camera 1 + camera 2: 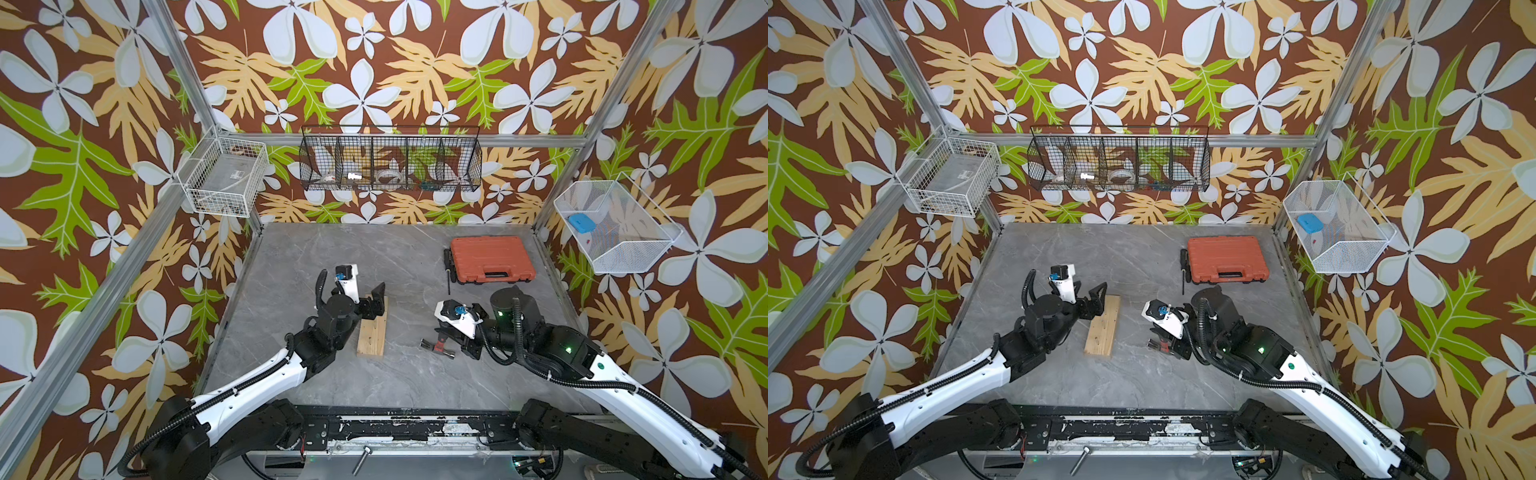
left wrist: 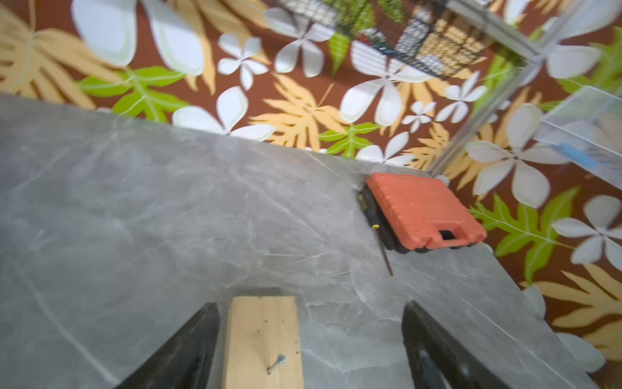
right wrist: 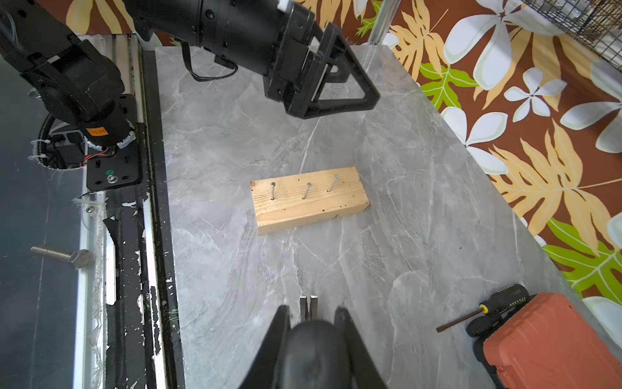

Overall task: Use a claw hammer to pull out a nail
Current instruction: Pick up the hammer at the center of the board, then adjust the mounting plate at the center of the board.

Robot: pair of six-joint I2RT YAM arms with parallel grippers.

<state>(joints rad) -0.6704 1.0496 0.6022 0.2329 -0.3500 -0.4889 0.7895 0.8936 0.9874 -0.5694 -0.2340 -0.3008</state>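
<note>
The right gripper clamps the handle of the silver-headed, red-shafted claw hammer, right of centre in both top views. The left gripper holds its fingers spread over the pale, nail-studded wooden block.

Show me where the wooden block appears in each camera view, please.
Top view: wooden block left of centre.
Top view: wooden block, same spot.
Left wrist: between the fingers of the open left claw, one nail showing.
Right wrist: mid-picture, three nails standing.
Shared landmark: orange tool case.
</note>
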